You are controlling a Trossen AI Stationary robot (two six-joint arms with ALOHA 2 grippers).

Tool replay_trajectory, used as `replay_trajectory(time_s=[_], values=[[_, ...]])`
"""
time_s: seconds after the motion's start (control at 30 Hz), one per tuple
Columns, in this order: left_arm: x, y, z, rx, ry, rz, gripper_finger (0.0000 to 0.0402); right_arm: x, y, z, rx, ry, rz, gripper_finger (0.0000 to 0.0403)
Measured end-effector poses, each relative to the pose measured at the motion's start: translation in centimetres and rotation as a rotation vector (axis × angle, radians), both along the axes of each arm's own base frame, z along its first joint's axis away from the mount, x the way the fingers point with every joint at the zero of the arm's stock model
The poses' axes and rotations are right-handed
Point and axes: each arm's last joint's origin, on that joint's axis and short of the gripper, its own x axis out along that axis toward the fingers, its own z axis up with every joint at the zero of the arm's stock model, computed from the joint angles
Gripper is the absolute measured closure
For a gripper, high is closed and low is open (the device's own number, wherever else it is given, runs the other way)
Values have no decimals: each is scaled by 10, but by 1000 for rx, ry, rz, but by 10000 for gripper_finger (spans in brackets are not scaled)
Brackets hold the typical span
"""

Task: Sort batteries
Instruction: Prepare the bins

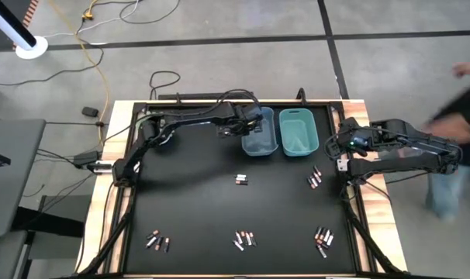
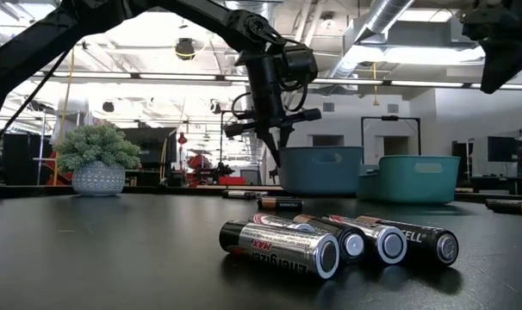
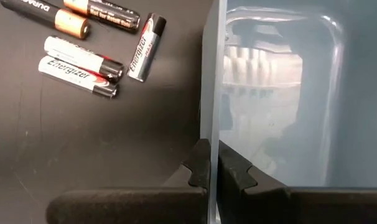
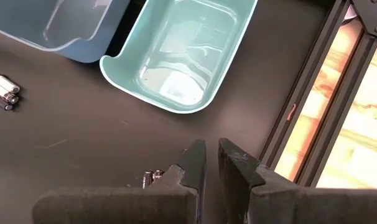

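Small batteries, silver and dark with copper ends, lie in loose groups on the black table: one at the middle (image 1: pixel 241 180), one at the right (image 1: pixel 314 178), three along the near edge (image 1: pixel 244 239). Some lie close to the low camera (image 2: pixel 330 241), others beside the bin (image 3: pixel 83 62). My left gripper (image 1: pixel 247 128) is shut at the left wall of the blue bin (image 1: pixel 275 133), which stands on the table at the far side. My right gripper (image 4: pixel 211 158) hovers over the table's right edge (image 1: pixel 340 151), its fingers a narrow gap apart with nothing between them. My left gripper pinches the rim of the blue bin's left long wall (image 3: pixel 212 134) between its two fingers, one finger (image 3: pixel 235 171) inside the bin and one (image 3: pixel 198 168) outside. The fingers come from above, slanting down. The bin stands on the table (image 2: pixel 321 172).
A teal bin (image 1: pixel 298 132) stands right of the blue one; both look empty (image 4: pixel 182 56). The table's raised frame and wooden border (image 4: pixel 338 124) run along the right side. A person moves beyond the right edge (image 1: pixel 460 116). Bare black tabletop lies between the battery groups.
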Motion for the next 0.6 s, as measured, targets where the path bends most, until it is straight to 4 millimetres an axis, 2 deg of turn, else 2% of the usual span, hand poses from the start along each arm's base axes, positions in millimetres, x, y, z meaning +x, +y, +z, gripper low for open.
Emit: replay_trajectory(time_s=[0.43, 0.6], values=[[3, 0, 1, 12, -32, 18, 401, 0, 0, 0, 1, -2, -4, 340], [2, -1, -5, 2, -17, 31, 401, 0, 0, 0, 2, -3, -4, 340]])
